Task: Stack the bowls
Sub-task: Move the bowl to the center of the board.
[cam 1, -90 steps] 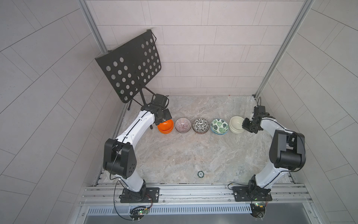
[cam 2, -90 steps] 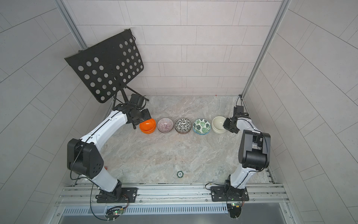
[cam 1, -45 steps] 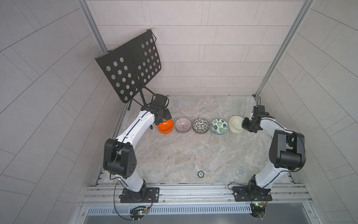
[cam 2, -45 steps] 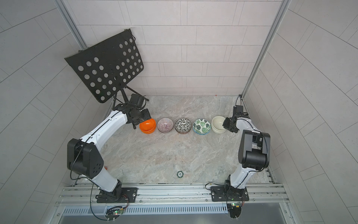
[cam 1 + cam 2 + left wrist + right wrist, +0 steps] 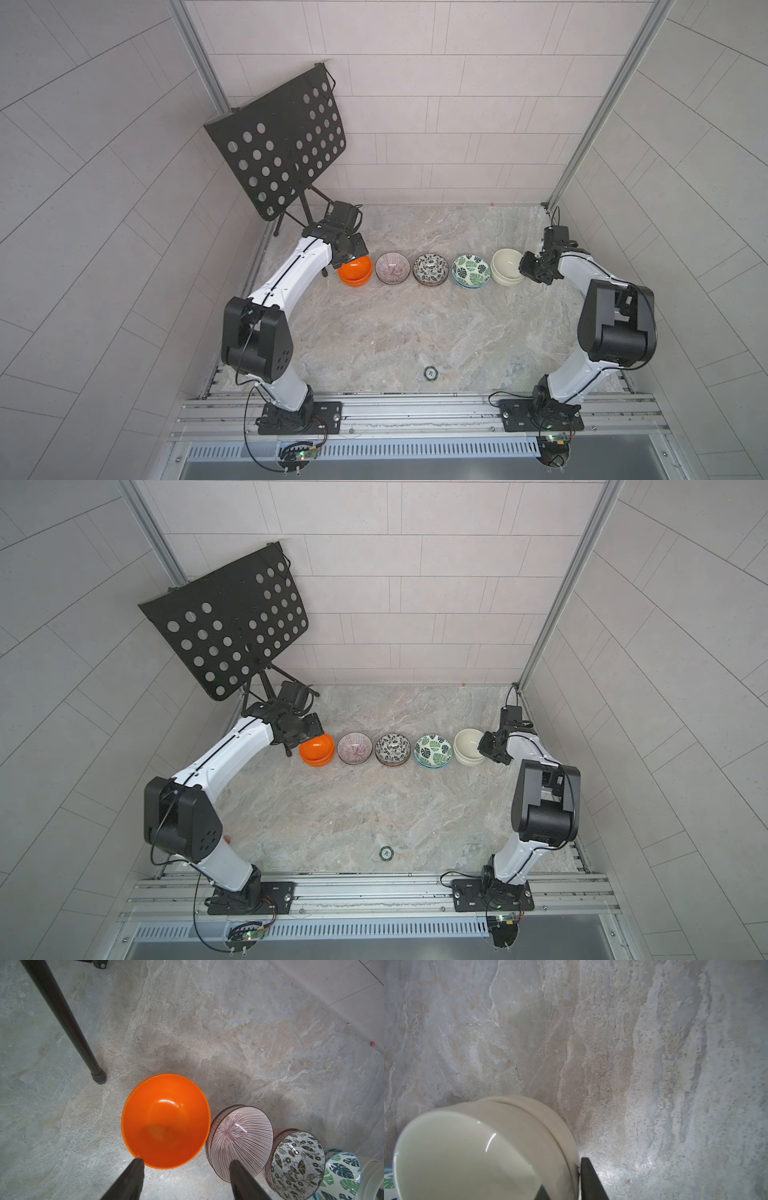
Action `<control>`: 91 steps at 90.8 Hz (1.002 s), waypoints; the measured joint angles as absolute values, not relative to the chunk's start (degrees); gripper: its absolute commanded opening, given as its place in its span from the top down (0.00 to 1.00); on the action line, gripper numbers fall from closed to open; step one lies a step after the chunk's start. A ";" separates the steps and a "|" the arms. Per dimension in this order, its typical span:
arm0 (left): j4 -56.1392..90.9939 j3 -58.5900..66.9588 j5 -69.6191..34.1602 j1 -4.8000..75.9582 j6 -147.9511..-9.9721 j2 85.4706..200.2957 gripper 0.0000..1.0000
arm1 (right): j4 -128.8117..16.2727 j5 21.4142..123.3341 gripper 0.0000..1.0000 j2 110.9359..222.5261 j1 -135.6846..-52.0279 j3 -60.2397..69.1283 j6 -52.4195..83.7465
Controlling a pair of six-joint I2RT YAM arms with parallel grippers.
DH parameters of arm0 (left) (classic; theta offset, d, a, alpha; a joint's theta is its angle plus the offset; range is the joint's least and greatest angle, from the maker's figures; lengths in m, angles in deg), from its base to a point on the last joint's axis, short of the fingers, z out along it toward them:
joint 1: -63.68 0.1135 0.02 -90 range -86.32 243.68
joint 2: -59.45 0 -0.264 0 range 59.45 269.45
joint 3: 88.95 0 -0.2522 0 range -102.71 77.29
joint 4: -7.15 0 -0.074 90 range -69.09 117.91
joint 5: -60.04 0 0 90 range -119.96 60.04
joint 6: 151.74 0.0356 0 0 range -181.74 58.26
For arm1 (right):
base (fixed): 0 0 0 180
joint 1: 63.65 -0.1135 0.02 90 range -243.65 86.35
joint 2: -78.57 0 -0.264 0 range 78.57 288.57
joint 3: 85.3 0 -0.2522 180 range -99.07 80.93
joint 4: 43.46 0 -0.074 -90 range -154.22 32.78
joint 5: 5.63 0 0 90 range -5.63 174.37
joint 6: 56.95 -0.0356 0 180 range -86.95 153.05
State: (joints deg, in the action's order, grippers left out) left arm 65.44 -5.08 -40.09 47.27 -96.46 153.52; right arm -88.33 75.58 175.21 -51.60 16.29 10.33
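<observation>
Five stacks of bowls stand in a row in both top views: orange point(image 5: 355, 274), purple striped point(image 5: 392, 268), black-and-white leaf point(image 5: 430, 269), green leaf point(image 5: 471, 270), cream point(image 5: 503, 268). My left gripper point(image 5: 186, 1160) hangs open just above the orange bowl's point(image 5: 166, 1120) near rim, with nothing between its fingers. The orange top bowl sits tilted in its mate. My right gripper point(image 5: 562, 1174) is shut on the wall of the upper cream bowl point(image 5: 467, 1157), one finger inside and one finger point(image 5: 588, 1178) outside. That bowl rests nested in the lower cream bowl.
A black perforated music stand point(image 5: 282, 145) leans over the back left corner, and its leg foot point(image 5: 98, 1077) stands close to the orange bowl. A tiny green-rimmed disc point(image 5: 431, 372) lies near the front. Tiled walls close in on both sides.
</observation>
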 measured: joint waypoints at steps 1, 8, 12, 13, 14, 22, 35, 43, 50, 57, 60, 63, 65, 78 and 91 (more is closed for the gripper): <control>65.44 -5.08 -40.09 47.27 -96.46 153.52 0.33 | -88.31 75.58 0.78 175.16 -51.60 16.31 10.33; 65.44 -5.08 -40.09 47.27 -96.46 153.52 0.33 | -88.27 75.66 0.78 174.66 -51.58 16.42 10.33; 65.46 -5.08 -40.09 47.27 -96.44 153.52 0.33 | -88.29 75.68 0.78 174.46 -51.58 16.47 10.33; 65.44 -5.08 -40.09 47.27 -96.44 153.52 0.33 | -88.27 75.71 0.78 174.44 -51.58 16.47 10.33; 65.44 -5.08 -40.09 47.27 -96.44 153.52 0.33 | -88.27 75.71 0.78 174.44 -51.58 16.47 10.33; 65.46 -5.08 -40.09 47.27 -96.44 153.52 0.33 | -88.22 75.79 0.79 174.44 -51.58 16.58 10.33; 65.49 -5.08 -40.07 47.27 -96.44 153.52 0.33 | -87.77 75.90 0.82 174.44 -51.53 17.23 10.39; 65.49 -5.08 -40.07 47.27 -96.44 153.52 0.33 | -87.63 76.21 0.84 174.44 -51.49 17.45 10.57; 65.49 -5.08 -40.07 47.27 -96.44 153.52 0.33 | -87.61 76.47 0.84 174.25 -51.34 17.80 10.59; 65.49 -5.08 -40.07 47.27 -96.44 153.52 0.33 | -87.63 76.67 0.84 173.90 -51.27 18.33 10.59; 65.49 -5.08 -40.07 47.27 -96.44 153.52 0.33 | -87.63 76.71 0.85 173.81 -51.27 18.43 10.59; 65.51 -5.08 -40.07 47.27 -96.44 153.52 0.33 | -87.59 76.71 0.85 173.72 -51.27 18.50 10.59; 65.49 -5.08 -40.07 47.27 -96.44 153.52 0.33 | -87.57 76.73 0.84 173.70 -51.27 18.57 10.59; 65.49 -5.08 -40.05 47.27 -96.44 153.52 0.33 | -87.15 76.73 0.85 173.15 -51.27 19.31 10.57; 65.49 -5.08 -40.05 47.27 -96.44 153.52 0.33 | -87.31 76.76 0.85 172.39 -51.27 19.92 10.59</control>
